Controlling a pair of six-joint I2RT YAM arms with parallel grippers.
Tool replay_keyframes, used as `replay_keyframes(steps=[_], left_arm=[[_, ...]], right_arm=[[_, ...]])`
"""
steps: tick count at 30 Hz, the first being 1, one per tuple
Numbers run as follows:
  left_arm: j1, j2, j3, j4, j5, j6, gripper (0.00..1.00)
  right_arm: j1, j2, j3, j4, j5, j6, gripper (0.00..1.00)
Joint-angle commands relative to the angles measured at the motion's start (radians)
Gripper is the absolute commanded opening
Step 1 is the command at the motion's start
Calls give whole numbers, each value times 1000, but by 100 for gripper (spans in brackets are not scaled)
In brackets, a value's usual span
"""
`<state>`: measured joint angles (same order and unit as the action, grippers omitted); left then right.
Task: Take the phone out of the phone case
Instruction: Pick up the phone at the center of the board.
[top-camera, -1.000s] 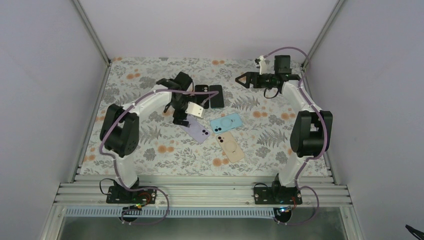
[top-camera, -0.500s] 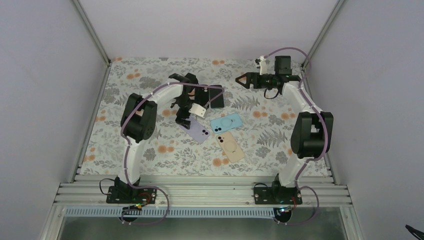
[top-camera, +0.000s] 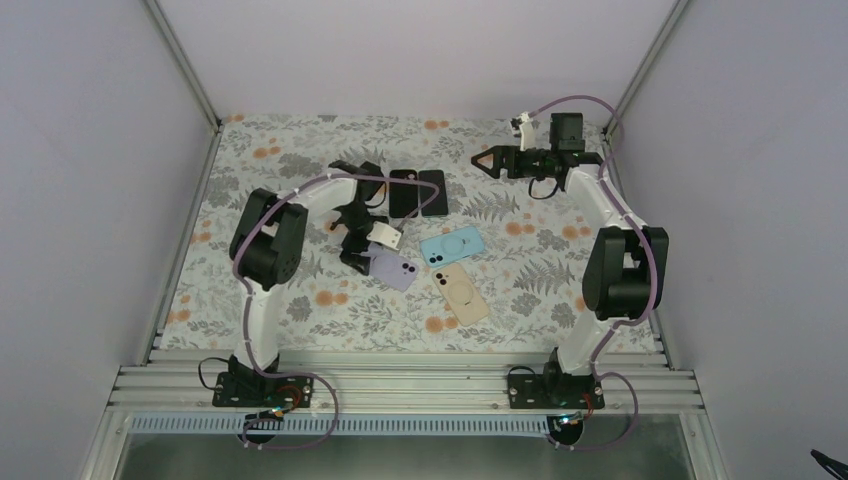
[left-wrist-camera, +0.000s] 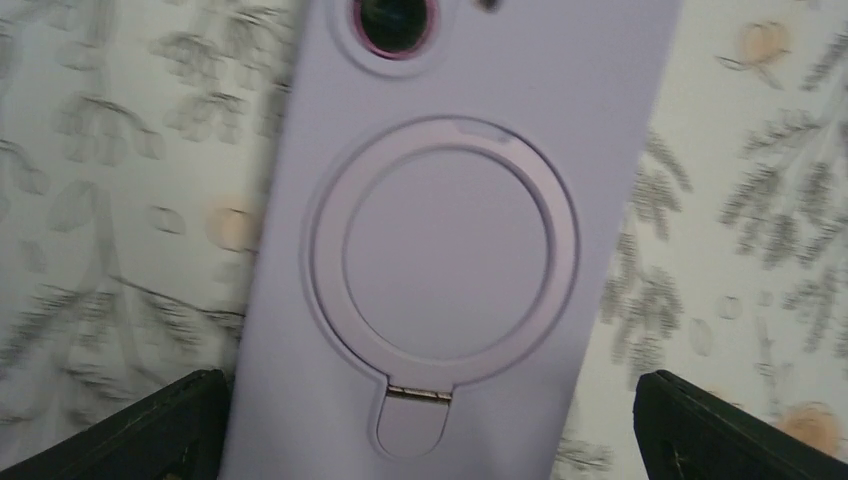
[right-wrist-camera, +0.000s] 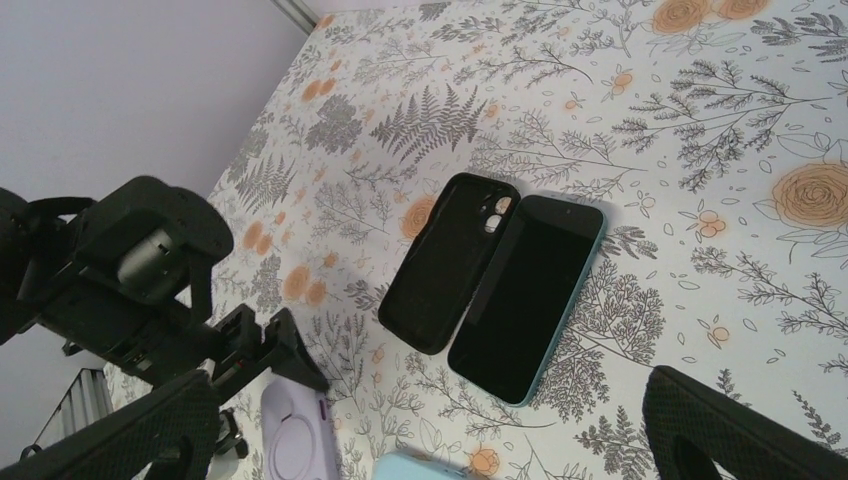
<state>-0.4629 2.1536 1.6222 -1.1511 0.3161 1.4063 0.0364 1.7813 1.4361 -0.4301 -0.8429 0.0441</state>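
Jaws spread wide, the left gripper (left-wrist-camera: 430, 440) hangs over the lilac-cased phone (left-wrist-camera: 450, 250) at mid-table (top-camera: 280, 160). The right gripper (top-camera: 482, 160), fingers likewise parted, hovers near the far edge.

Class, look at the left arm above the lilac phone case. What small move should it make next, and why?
Probably lower the left gripper and close on the long sides of the lilac case. Its fingers stand open, one at either side of the case, and the phone shows its lens through the cutout, so it seems to be inside.
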Motion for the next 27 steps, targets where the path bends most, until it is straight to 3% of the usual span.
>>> replay_keyframes(steps=[1,5,11,16,21,27], left_arm=[[3,-116,-142,-2,70,-31,100],[-24,-253,-350,148,46,-146,100],[-134,-415,-608,477,-158,-421,100],[-196,-427,-626,559,-210,-590,100],[-275,-404,-657,607,-271,-622,99],[-283,-335,-642,582,-258,-627,85]], right_arm=[[-12,-37,-10,24,-23,-21,99],[-12,-37,-11,27,-31,-18,99],[-12,-34,-14,30,-33,-15,99],[-12,-26,-10,30,-36,-8,99],[-12,-39,-18,31,-20,-12,99],[-12,-69,-38,43,0,-17,99]])
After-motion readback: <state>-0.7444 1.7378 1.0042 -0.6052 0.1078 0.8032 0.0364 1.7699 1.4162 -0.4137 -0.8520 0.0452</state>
